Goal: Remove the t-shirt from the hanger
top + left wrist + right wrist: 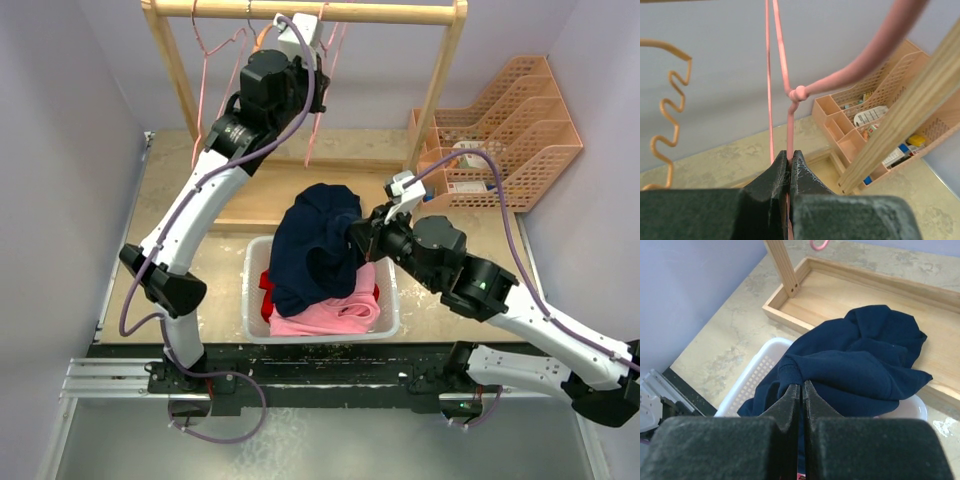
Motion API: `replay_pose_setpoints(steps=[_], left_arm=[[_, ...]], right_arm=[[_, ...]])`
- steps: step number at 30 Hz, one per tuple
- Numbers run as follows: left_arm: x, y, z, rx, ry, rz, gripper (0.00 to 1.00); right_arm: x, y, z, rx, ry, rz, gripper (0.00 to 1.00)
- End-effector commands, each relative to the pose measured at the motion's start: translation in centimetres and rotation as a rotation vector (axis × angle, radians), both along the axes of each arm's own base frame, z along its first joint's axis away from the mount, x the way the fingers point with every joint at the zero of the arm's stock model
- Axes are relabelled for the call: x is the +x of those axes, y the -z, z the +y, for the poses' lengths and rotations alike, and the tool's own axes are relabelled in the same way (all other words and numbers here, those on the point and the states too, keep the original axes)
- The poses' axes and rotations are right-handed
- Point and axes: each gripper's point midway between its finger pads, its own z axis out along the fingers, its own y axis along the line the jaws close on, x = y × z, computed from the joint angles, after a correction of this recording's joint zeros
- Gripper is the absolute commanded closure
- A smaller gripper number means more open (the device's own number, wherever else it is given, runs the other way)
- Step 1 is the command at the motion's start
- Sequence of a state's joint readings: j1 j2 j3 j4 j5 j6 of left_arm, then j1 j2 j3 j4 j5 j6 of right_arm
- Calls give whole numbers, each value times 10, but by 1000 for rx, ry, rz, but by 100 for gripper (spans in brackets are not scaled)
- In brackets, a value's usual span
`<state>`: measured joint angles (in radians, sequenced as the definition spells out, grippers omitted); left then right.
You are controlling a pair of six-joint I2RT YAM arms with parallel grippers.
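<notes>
A navy blue t-shirt (pixel 318 245) is bunched up over the white basket (pixel 253 262); it also shows in the right wrist view (pixel 865 360). My right gripper (pixel 802 386) is shut on a fold of the t-shirt and holds it above the basket; it shows in the top view (pixel 358 235) too. My left gripper (pixel 789 156) is shut on the thin wire of a pink hanger (pixel 790 107), which hangs bare from the wooden rail (pixel 320 12). In the top view the left gripper (pixel 305 45) is up at the rail.
Pink and red clothes (pixel 330 312) lie in the basket. Other empty hangers, pink (pixel 215 60) and orange (pixel 667 125), hang on the rail. The rack stands on a wooden tray base (pixel 850 285). Orange file organizers (pixel 505 130) stand at the back right.
</notes>
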<state>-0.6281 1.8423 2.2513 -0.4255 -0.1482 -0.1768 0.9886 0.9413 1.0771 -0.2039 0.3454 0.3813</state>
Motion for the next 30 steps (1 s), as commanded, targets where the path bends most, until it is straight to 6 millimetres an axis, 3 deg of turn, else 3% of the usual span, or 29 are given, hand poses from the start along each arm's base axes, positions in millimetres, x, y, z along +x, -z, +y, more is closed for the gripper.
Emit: replay_pose_setpoints(steps=[1, 11, 19, 23, 25, 26, 30], left_arm=[[10, -34, 15, -93, -8, -54, 100], [33, -31, 6, -127, 19, -45, 100], [54, 3, 2, -117, 14, 29, 100], [53, 18, -2, -117, 33, 60, 99], [48, 21, -1, -128, 42, 58, 84], [43, 15, 1, -138, 46, 45, 69], [28, 8, 6, -159, 66, 29, 33]], right_arm=[[-6, -6, 7, 65, -26, 2, 100], [-13, 8, 24, 72, -69, 32, 100], [-21, 8, 33, 65, -85, 35, 100], [-23, 6, 36, 55, -84, 30, 100], [-23, 3, 35, 52, -80, 23, 100], [-23, 1, 34, 51, -76, 20, 100], [-20, -12, 28, 41, -50, -11, 100]])
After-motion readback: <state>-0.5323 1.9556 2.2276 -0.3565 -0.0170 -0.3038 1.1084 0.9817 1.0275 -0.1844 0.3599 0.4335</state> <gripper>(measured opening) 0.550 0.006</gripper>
